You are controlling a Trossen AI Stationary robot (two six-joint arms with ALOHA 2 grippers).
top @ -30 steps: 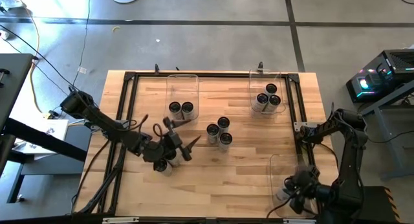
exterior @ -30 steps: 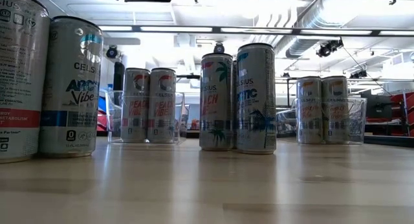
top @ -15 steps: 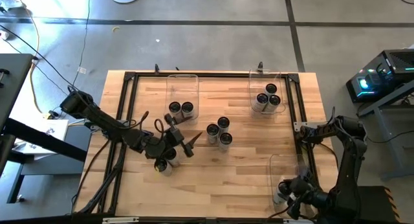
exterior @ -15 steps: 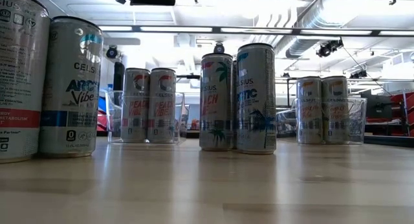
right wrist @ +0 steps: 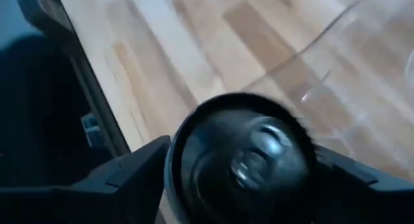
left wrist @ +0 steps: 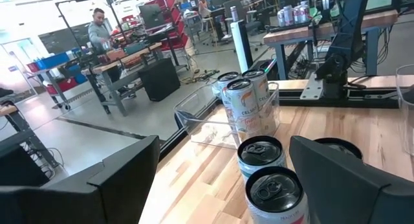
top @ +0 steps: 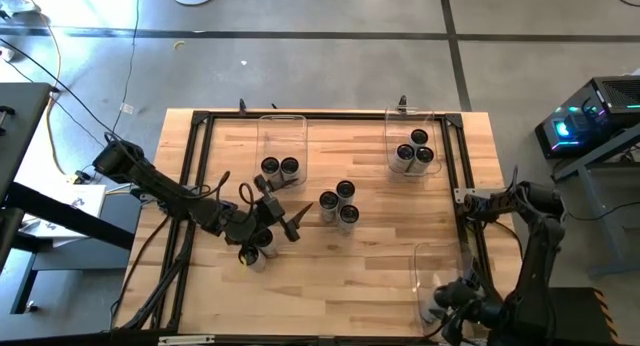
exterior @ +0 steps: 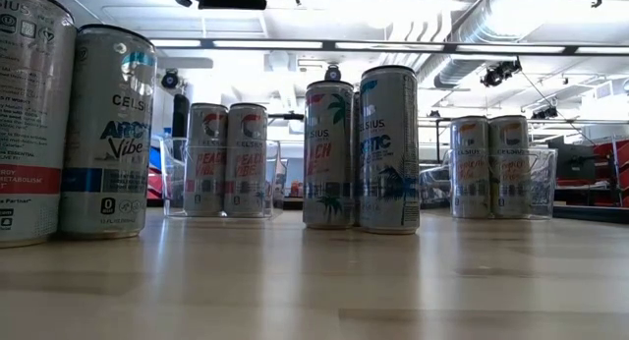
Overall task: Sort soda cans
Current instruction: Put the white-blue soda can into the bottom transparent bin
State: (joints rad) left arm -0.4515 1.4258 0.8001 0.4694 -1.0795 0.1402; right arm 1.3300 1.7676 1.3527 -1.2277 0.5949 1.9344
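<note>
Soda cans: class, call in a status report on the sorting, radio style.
Left gripper open above loose soda cans. Right gripper astride one can in near-right bin; grip unclear. Three cans unsorted mid-table. Nothing blocking.

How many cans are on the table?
11 cans: two in the far left bin, three in the far right bin, three in the middle, two under the left gripper, and one by the right gripper. The arms may hide more.

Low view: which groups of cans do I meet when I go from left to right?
Two near cans → two cans in a bin → middle cans → cans in the right bin.
</note>
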